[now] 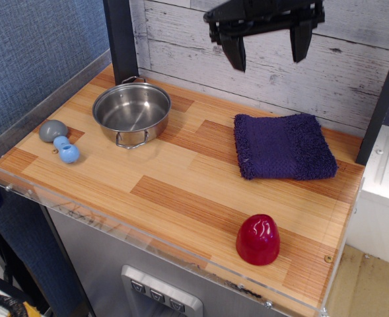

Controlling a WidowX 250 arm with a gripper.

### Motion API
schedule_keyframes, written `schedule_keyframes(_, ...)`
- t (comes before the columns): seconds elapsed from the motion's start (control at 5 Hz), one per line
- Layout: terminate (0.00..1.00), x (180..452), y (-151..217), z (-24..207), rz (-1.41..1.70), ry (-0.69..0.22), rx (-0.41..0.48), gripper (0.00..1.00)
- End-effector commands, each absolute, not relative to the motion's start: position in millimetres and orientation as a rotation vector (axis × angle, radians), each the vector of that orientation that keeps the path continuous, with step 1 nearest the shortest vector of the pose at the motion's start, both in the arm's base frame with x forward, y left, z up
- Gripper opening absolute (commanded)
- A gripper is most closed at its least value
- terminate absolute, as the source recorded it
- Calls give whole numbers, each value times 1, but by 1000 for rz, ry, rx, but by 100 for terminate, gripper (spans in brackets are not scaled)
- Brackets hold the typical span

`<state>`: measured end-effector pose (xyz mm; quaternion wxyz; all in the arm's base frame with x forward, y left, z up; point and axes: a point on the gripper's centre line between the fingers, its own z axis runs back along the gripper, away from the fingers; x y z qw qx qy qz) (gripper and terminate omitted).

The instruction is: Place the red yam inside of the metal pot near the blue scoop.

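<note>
One container stands on the wooden bench (181, 191): the metal pot (131, 112), shiny and round with thin wire loop handles, holding nothing. Just left of it lies the blue scoop (60, 141), knobby light-blue handle and rounded grey head. The red yam (257, 239), a glossy domed lump, sits upright near the bench's front right edge, well apart from the pot. A fuzzy purple cloth (283, 146) lies folded behind it. No writing is readable. The gripper (268, 51) hangs high above, black fingers (234, 51) spread wide, holding nothing.

Hand (267, 53) aloft, fingers apart, empty
</note>
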<state>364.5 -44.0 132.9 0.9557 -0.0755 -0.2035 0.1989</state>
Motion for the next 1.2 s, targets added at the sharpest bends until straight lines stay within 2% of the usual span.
schedule_keyframes(0.0, 0, 331, -104, 142, 224, -393, -171, 100)
schedule_keyframes(0.2, 0, 309, -125, 142, 165, -381, -190, 100)
schedule_keyframes(0.4, 0, 287, -130, 129, 158, -344, -172, 100)
schedule_keyframes(0.6, 0, 267, -121, 112, 170, -303, -157, 100)
schedule_keyframes(1.0, 0, 250, -104, 91, 189, -244, -119, 100)
